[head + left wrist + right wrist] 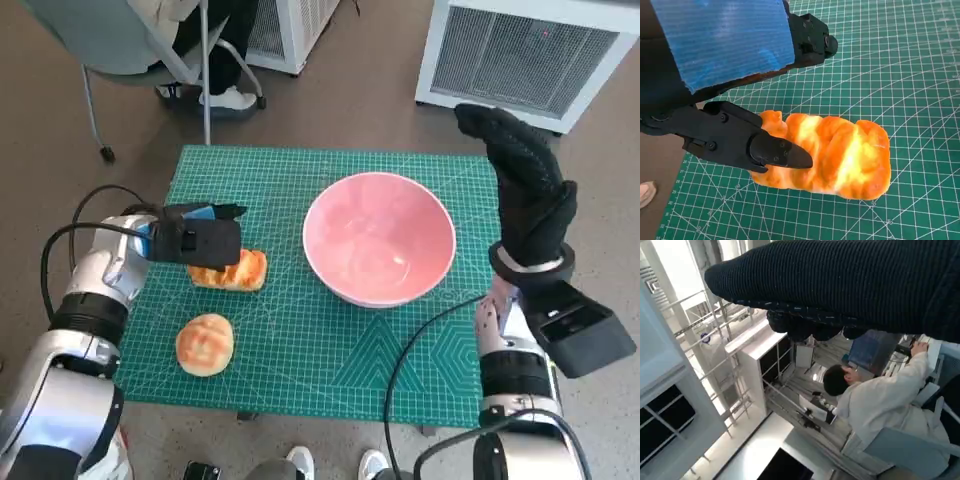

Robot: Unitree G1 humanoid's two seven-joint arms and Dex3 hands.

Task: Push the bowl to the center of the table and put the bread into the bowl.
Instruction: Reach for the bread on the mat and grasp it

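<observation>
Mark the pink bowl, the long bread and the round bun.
pink bowl [345,205], head view, bare inner wall.
long bread [840,155], left wrist view, middle of its glazed top.
round bun [205,343], head view, centre of its crust.

One pink bowl [379,238] and two breads (one long [230,271], one round [205,344]).

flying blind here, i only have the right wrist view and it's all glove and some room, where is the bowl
Observer: The pink bowl sits on the green mat, right of its middle, empty.
Operator: is my right hand near it
Observer: The right hand is raised beside the bowl's right rim, holding nothing, fingers together, apart from the bowl as far as the head view shows.
Operator: and the bread
Observer: An oblong bread lies left of the bowl, with the left hand right over it; one fingertip is over its middle. A round bun lies nearer the robot.
</observation>
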